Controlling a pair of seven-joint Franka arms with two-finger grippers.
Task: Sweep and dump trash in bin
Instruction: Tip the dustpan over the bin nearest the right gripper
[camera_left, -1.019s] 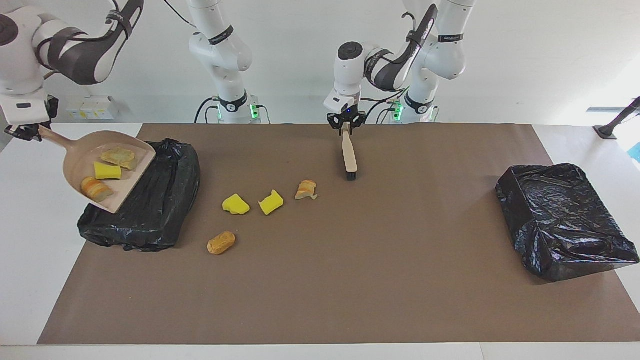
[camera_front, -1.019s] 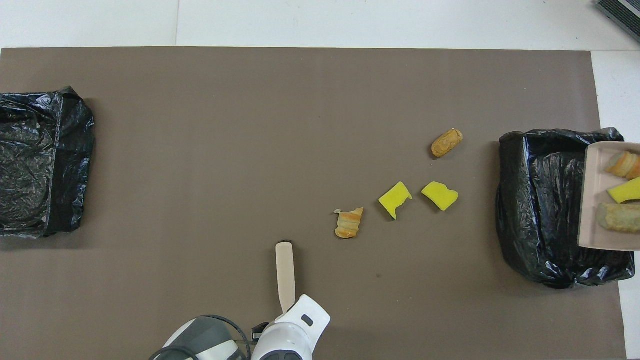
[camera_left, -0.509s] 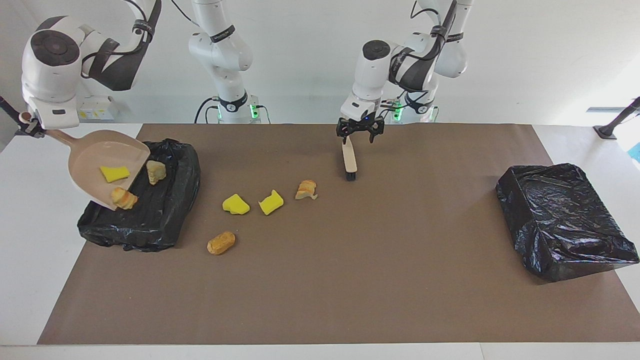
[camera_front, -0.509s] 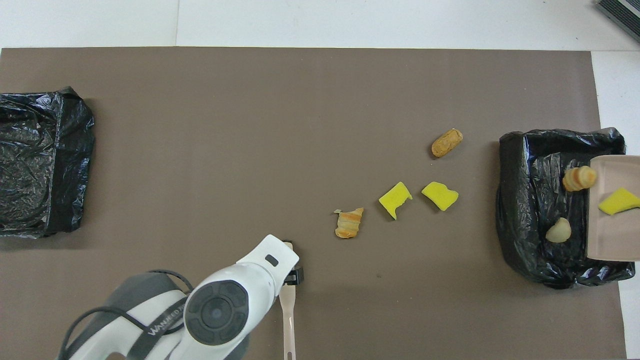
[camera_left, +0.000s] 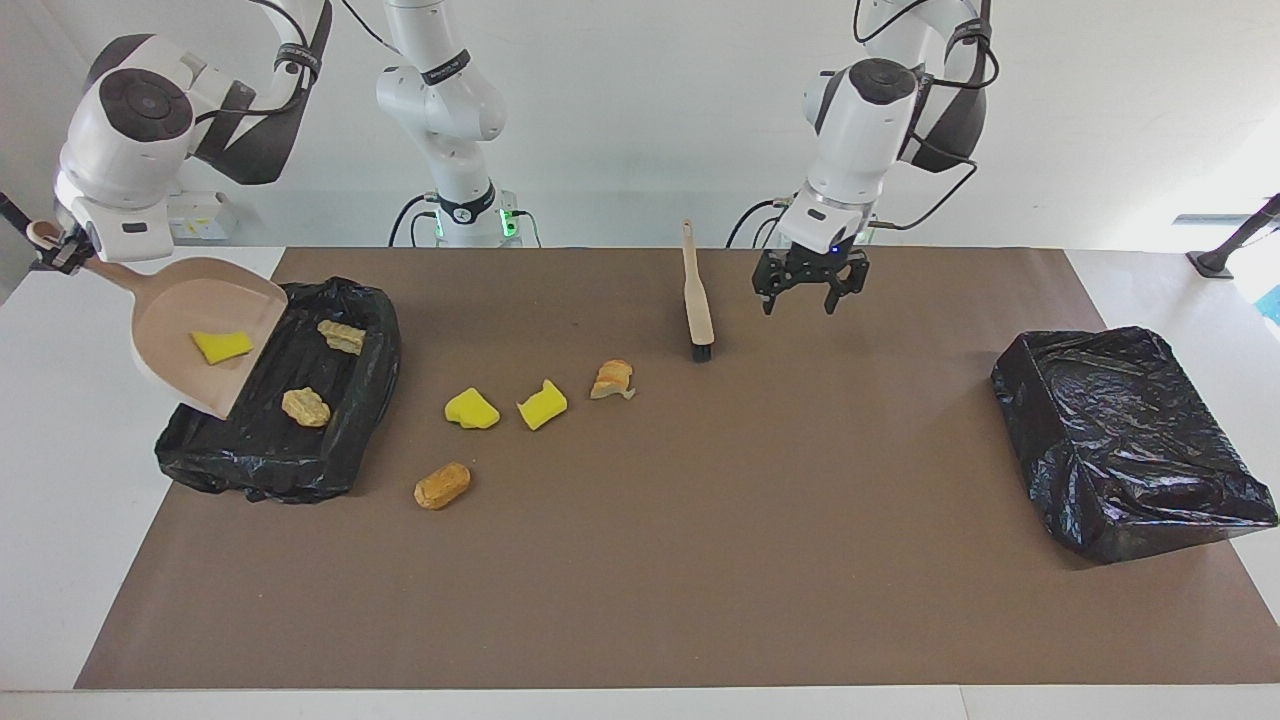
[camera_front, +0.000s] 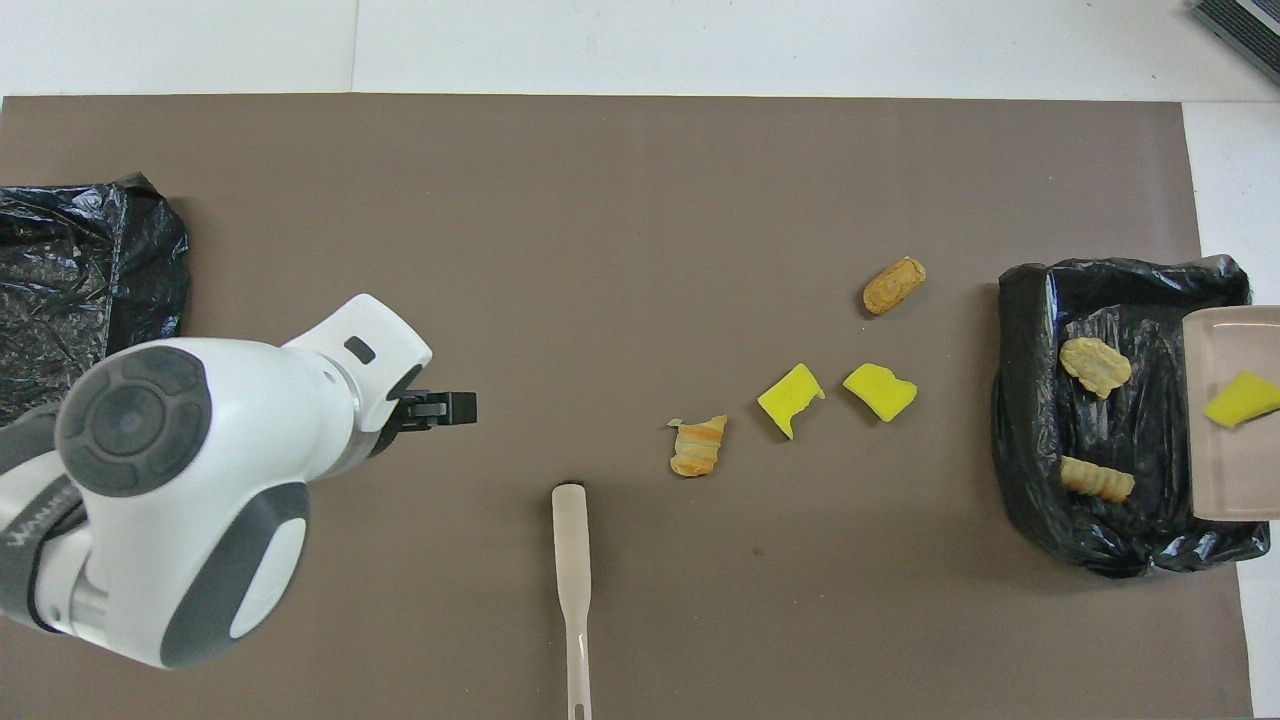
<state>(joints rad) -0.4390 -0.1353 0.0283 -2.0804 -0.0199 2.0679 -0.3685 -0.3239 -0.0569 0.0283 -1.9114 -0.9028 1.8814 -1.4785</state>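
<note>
Holding tilted dustpan (camera_left: 205, 335) over bin (camera_left: 330, 440) — right gripper (camera_left: 55, 250); left gripper (camera_left: 797, 285) spread wide beside brush (camera_left: 697, 300).

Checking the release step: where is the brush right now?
The brush lies flat on the mat, nearer the robots than the bread piece, with the open left gripper in the air beside it.
</note>
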